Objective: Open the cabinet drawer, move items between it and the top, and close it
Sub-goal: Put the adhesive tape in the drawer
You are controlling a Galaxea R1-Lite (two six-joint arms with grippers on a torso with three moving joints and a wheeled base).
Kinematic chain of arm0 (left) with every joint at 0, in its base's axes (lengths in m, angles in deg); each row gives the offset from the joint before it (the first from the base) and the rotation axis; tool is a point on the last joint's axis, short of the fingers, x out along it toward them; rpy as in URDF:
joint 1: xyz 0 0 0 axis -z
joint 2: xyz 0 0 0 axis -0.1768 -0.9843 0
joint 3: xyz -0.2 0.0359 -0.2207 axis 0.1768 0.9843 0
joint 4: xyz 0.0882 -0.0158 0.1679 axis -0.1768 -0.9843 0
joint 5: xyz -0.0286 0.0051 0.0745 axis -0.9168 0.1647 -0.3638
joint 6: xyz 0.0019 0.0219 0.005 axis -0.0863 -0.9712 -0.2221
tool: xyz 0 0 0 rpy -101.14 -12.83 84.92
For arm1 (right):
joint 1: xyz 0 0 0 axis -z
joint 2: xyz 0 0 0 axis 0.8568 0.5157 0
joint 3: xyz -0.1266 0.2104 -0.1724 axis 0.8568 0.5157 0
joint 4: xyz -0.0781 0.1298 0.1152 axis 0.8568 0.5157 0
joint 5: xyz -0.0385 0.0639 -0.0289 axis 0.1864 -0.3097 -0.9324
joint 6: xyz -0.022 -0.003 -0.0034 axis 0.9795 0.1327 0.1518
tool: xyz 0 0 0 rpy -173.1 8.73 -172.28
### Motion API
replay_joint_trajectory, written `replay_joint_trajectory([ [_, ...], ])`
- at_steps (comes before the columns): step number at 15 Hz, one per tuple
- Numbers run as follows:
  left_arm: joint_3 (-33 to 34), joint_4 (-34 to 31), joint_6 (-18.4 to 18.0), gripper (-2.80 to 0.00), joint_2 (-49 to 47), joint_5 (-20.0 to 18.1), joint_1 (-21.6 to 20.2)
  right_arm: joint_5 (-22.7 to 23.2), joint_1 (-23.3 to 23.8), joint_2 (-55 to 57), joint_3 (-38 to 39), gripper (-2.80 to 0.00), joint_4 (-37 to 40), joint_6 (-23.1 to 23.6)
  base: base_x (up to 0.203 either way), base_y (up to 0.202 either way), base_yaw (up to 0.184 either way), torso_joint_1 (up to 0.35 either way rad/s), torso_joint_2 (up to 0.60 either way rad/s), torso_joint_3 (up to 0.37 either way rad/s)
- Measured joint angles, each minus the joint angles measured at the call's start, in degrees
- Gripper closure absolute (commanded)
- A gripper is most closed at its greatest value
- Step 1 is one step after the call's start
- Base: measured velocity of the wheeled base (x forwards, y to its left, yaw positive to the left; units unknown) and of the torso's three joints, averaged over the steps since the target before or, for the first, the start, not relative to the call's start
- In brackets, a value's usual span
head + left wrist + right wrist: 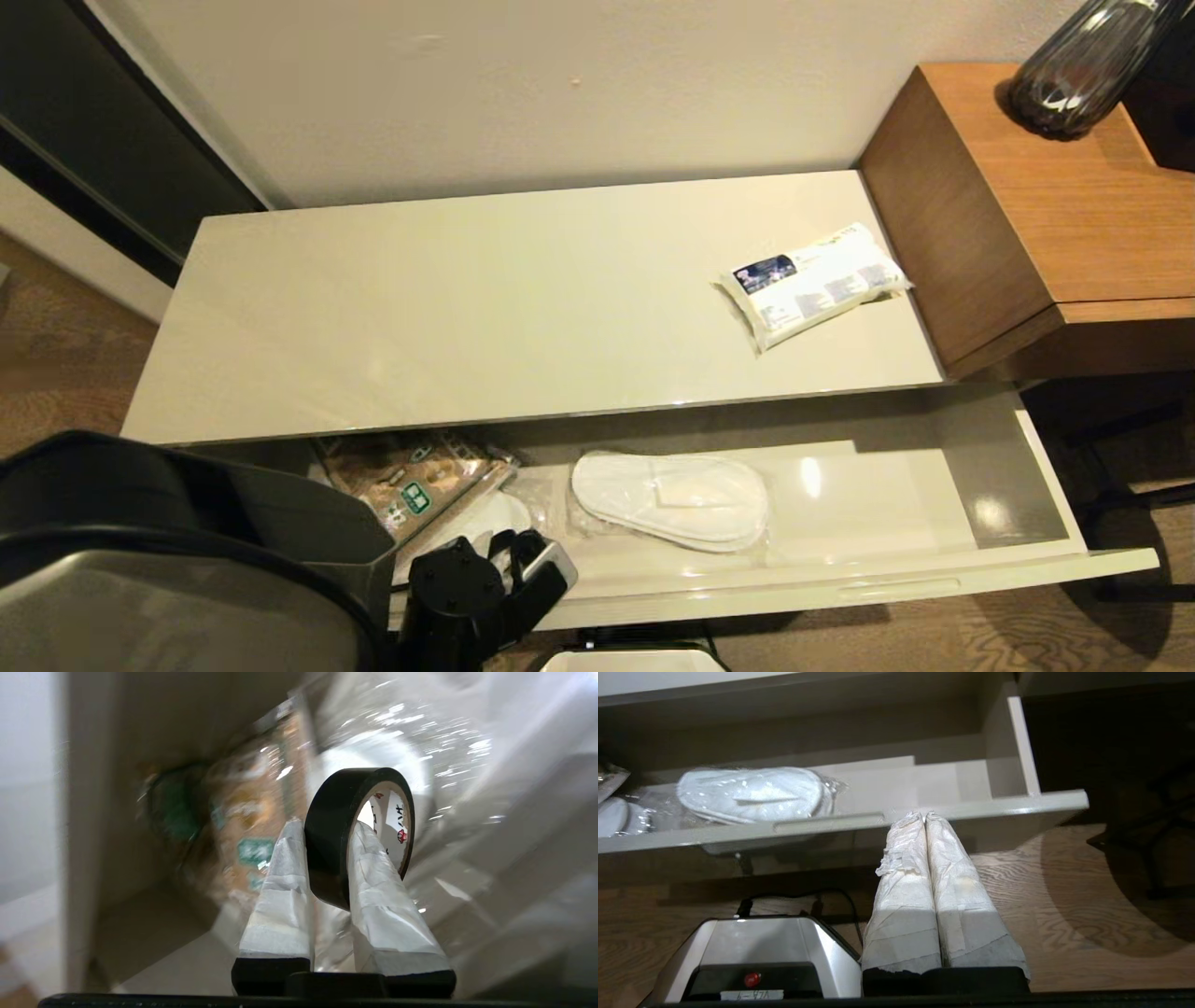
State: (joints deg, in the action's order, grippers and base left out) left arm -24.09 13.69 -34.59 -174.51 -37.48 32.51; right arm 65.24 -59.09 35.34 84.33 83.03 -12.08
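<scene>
1. On my head feed the top [485,308] of the low cabinet runs the full width, with a brown wooden side table [1055,205] standing against its right end; a dark glass vase [1083,70] sits on that table.
2. The cabinet drawer [934,569] is pulled out below the top, its handle slot facing me.
3. My left arm fills the lower left corner of the head feed, reaching into the drawer's left end.
4. The snack bag [411,476] lies at the drawer's left, partly under the top's edge.
5. The wrapped slippers [672,499] lie flat mid-drawer, just right of the bag.
6. The tissue pack [812,280] rests at an angle on the top, near the right end.
7. My right gripper [923,816] hangs in front of the drawer, over the wooden floor, jaws pressed together on nothing.
8. My left gripper [327,835] is clamped on the tape roll [336,826] (one finger outside, one through its core), with the roll upright above the bag and crinkled plastic.
</scene>
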Motion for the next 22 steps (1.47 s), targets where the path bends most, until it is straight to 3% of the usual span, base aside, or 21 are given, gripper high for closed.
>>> replay_joint_trajectory([
  [11, -0.8, -1.1, -0.3, 0.00, 6.8, 0.2, -1.9, 0.0, 0.0, 0.0, 0.0, 0.00, 0.0, 0.0, 0.000, 0.000, 0.000, 0.000, 0.00, 0.000],
  [19, -14.9, -0.9, -1.5, 0.00, -0.9, 1.4, -9.2, 0.0, 0.0, 0.0, 0.0, 0.00, 0.0, 0.0, 0.000, 0.000, 0.000, 0.000, 0.00, 0.000],
  [22, -15.8, -0.9, -2.7, 0.00, -2.1, 1.0, -11.0, 0.0, 0.0, 0.0, 0.0, 0.00, 0.0, 0.0, 0.000, 0.000, 0.000, 0.000, 0.00, 0.000],
])
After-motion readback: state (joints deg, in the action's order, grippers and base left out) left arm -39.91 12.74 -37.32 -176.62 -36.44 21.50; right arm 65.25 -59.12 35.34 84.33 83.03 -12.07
